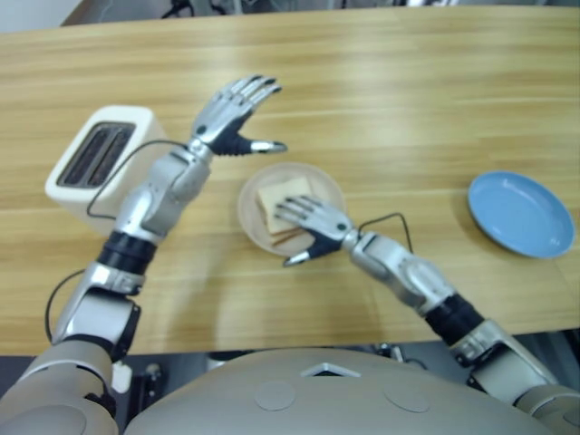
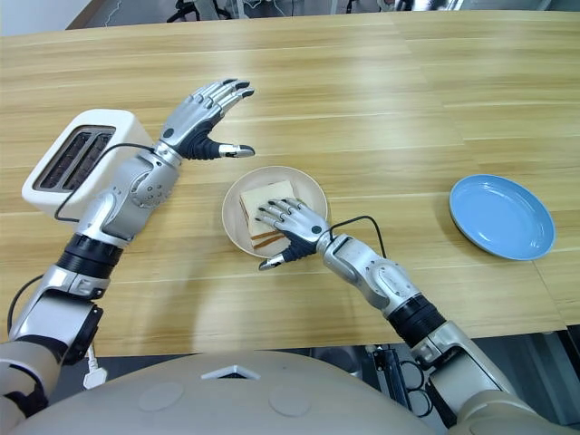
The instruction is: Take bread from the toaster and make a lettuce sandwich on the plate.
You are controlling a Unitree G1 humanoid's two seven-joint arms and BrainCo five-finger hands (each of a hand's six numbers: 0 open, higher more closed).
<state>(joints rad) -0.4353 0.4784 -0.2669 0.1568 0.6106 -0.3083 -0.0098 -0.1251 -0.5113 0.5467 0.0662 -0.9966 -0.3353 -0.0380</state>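
Bread (image 2: 267, 199), stacked on the plate (image 2: 308, 184), looks light, soft and easily dented. It is probably best lifted by its edges with a gentle pinch. The right hand (image 2: 292, 227) lies over the plate's near side, fingers spread flat, gripping nothing. The left hand (image 2: 201, 116) hovers beyond the plate, wide and empty.

The table (image 2: 362, 82) is pale wood with visible grain, smooth and faintly shiny. The toaster (image 2: 122, 122) has a cream, satin, plastic-looking shell. The blue plate (image 2: 501, 216) is glossy, the beige plate (image 2: 308, 186) matt and the bread (image 2: 267, 199) porous. The left hand (image 2: 195, 118) and right hand (image 2: 294, 222) look like silvery metal with black parts.
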